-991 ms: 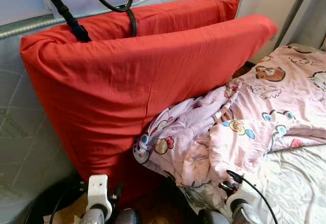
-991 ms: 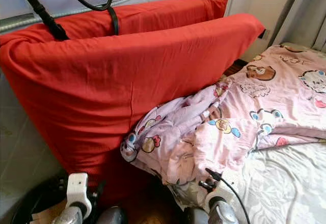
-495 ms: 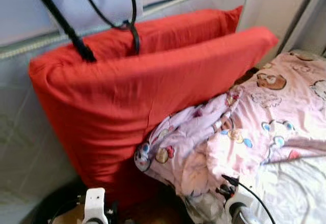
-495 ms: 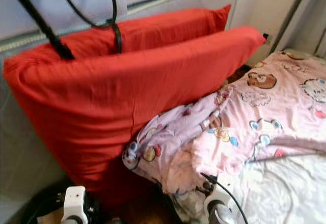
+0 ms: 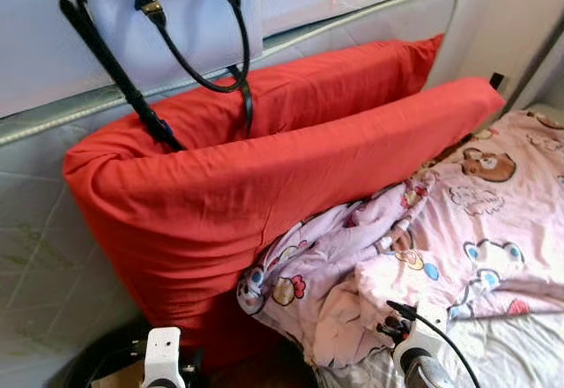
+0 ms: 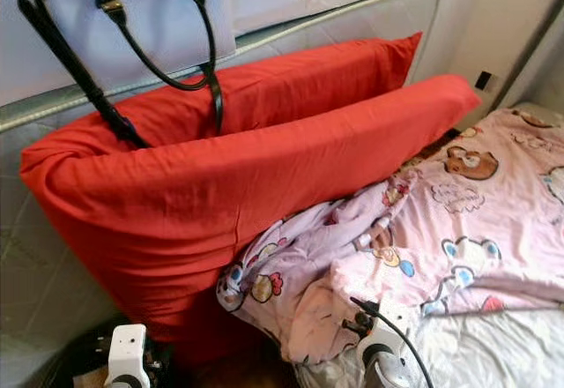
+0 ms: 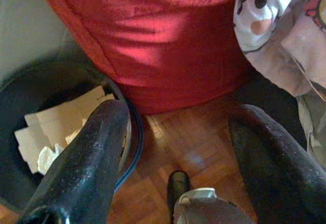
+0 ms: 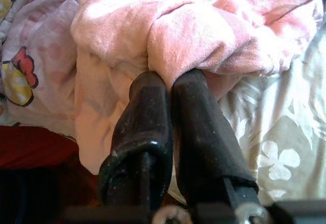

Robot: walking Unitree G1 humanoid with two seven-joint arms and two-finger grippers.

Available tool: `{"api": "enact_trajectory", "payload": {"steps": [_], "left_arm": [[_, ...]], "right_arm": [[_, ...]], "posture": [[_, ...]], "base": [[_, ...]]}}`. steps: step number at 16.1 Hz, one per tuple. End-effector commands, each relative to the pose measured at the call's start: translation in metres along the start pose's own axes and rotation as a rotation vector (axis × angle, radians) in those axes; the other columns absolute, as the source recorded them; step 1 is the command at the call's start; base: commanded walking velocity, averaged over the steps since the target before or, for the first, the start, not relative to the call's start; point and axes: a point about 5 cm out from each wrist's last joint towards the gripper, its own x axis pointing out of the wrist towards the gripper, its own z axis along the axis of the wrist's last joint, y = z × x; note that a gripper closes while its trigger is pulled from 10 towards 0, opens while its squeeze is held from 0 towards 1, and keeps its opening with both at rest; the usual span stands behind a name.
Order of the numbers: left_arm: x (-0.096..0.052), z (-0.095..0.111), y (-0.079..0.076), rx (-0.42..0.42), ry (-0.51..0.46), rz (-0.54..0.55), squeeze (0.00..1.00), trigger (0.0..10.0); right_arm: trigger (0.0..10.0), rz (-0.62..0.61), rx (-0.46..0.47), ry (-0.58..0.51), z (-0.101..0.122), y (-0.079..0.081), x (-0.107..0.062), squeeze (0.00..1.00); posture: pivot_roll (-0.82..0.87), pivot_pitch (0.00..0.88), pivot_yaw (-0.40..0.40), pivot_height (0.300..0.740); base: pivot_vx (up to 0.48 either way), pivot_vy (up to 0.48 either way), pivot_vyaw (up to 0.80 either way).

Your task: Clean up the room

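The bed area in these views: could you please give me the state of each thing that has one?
Large red fabric pillow: propped upright against a mattress stood on its side.
Pink cartoon-print blanket: crumpled, edge hanging off the bed.
Pale handbag with black straps: hanging, straps draped over the pillow.
Black bin: holds paper scraps.
Left claw: open.
Right claw: shut against the blanket.

My head cameras look down at the red pillow (image 5: 264, 185) and pink blanket (image 5: 423, 247); both wrist cameras sit close, facing floor and blanket.

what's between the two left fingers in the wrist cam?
Nothing held. Between the left fingers the left wrist view shows bare wood floor, with the red pillow beyond and a black bin beside.
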Motion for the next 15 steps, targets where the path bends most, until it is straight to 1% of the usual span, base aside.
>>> {"api": "enact_trajectory", "payload": {"steps": [1,11,15], "left_arm": [[-0.004,-0.0113,0.0021,0.012,0.047,0.004,0.0,10.0],[-0.0073,-0.0187,0.0012,0.013,0.069,-0.012,0.0,10.0],[-0.0079,-0.0196,0.001,0.023,0.07,-0.022,0.0,10.0]], "right_arm": [[10.0,-0.007,-0.001,0.012,-0.0035,0.001,-0.0006,0.0],[10.0,-0.01,-0.017,0.002,-0.0036,0.0029,-0.0008,0.0],[10.0,-0.039,-0.021,-0.005,-0.0033,-0.0037,-0.002,0.0]], "posture": [[0.03,0.0,-0.014,0.74],[0.04,0.0,-0.011,0.74],[0.04,0.0,-0.009,0.74]], "base": [[0.0,0.0,0.0],[0.0,0.0,0.0],[0.0,0.0,0.0]]}}
